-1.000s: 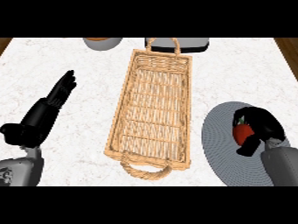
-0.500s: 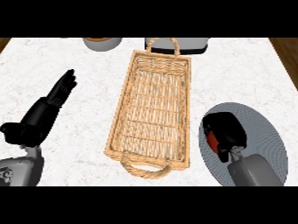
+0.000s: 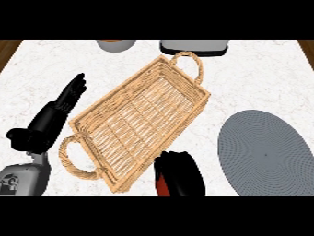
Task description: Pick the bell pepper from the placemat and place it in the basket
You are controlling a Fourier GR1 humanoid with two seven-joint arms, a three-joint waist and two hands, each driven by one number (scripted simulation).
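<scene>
Carrying the red bell pepper [image 3: 161, 188], right hand [image 3: 181, 173] has left the grey placemat [image 3: 268, 152], fingers curled round it, now against the wicker basket [image 3: 116, 88] near corner. Basket sits skewed diagonally versus before. Left hand [image 3: 56, 117] unmoved on the bench [image 3: 254, 78], fingers straight.

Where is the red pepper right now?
In the head view the bell pepper is low in the middle, curled inside the right robot hand, between the basket and the grey placemat.
</scene>
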